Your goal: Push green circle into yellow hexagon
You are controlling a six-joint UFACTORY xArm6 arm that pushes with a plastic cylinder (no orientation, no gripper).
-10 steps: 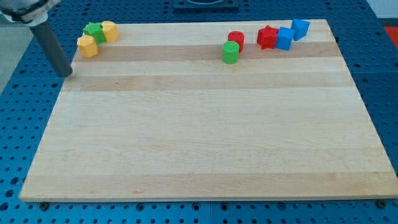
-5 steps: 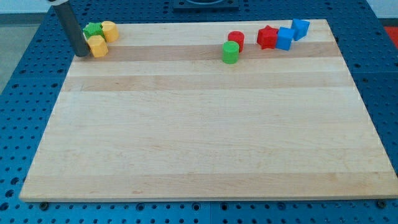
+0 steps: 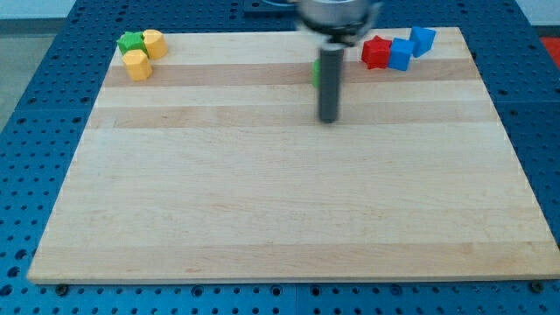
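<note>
No jaws, just my tip (image 3: pixel 328 120). Green circle (image 3: pixel 316 73) mostly hidden behind the rod; probably light, slides easily. Push its right side toward yellow hexagon (image 3: pixel 136 64).

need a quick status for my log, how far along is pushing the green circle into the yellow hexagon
Nothing looks done: the green circle, mostly hidden behind the rod, sits near the view's top centre, far from both yellow blocks at the top left; I cannot tell which is the hexagon. In hand: my tip is moving fast just below the circle. Left: the entire push leftward across the board.
</note>
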